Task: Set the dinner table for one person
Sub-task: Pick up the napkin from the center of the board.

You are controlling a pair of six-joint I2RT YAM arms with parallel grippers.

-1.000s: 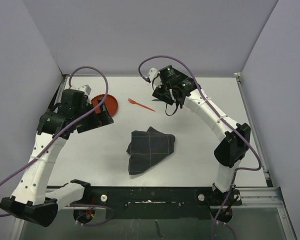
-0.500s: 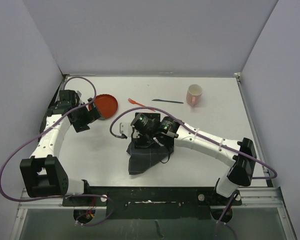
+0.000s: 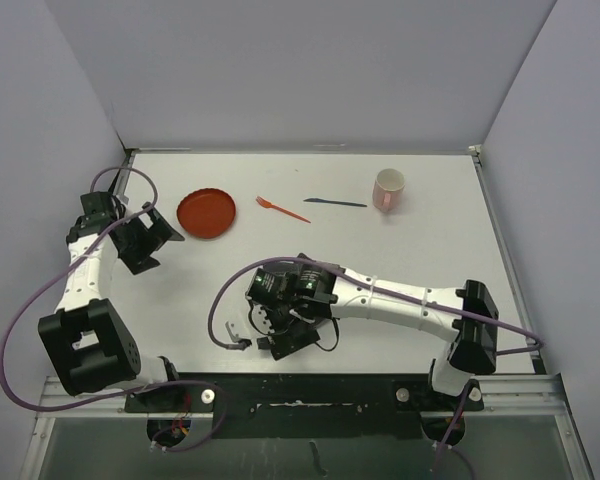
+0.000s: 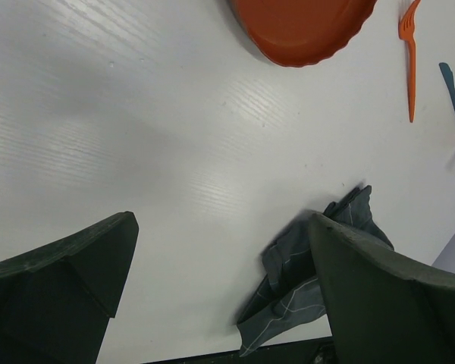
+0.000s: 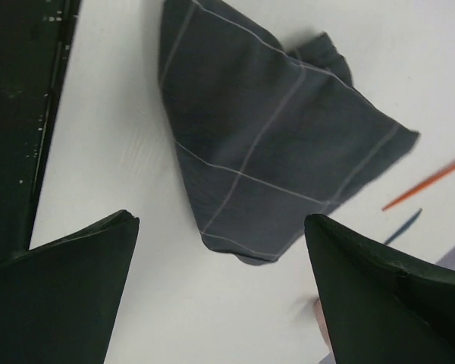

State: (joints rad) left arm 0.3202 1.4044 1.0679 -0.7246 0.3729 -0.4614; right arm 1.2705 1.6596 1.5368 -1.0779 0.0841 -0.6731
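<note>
My right gripper [image 5: 218, 227] hangs wide open, empty, over the dark grid-lined cloth mat [image 5: 265, 144], near-centre on the flat white dinner table [image 3: 430, 250], to grab it. Meanwhile my left gripper [image 4: 220, 220] gapes empty near the far-left round orange plate [image 4: 303, 26].

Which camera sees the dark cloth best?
The right wrist camera: the whole cloth lies in plain sight, grid lines and all. The left wrist camera catches only a crumpled part. In the top camera the right arm hides nearly all of it.
</note>
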